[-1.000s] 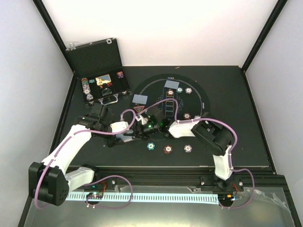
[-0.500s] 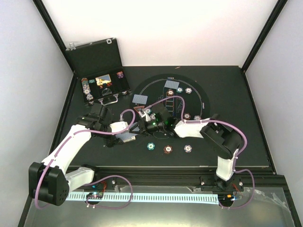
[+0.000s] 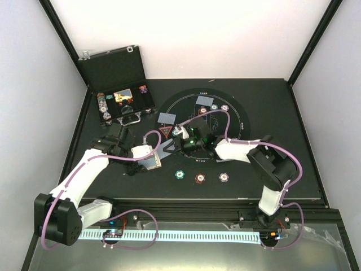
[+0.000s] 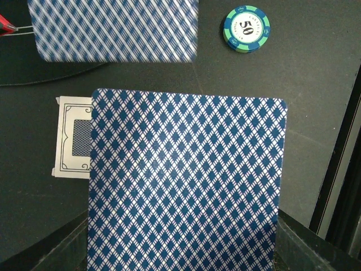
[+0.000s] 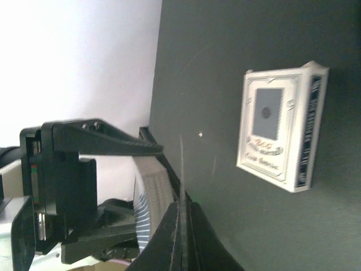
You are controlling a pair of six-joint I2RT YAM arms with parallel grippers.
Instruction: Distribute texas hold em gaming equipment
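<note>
Spare chips (image 3: 103, 105) sit in the case (image 3: 121, 101) at the far-left corner, while dealt cards (image 3: 167, 118) and dealt chips (image 3: 199, 177) lie out, so the job looks partway done. The left end effector (image 3: 151, 161), held low, is clamped on the deck (image 4: 186, 180). The right end effector (image 3: 176, 141), stretched leftward, pinches a single card (image 5: 181, 164).

The playing card (image 4: 186, 186) looks like smooth coated paper, with a faint sheen on its blue lattice back. A second card (image 5: 181, 164), seen edge-on, is paper-thin. The card box (image 5: 282, 130) is printed cardboard, lightly glossy. The chip (image 4: 246, 28) appears to be hard moulded plastic. The table (image 4: 318, 84) is matt black and finely grained. The case (image 3: 113, 70) is dull black with bright metal latches.
</note>
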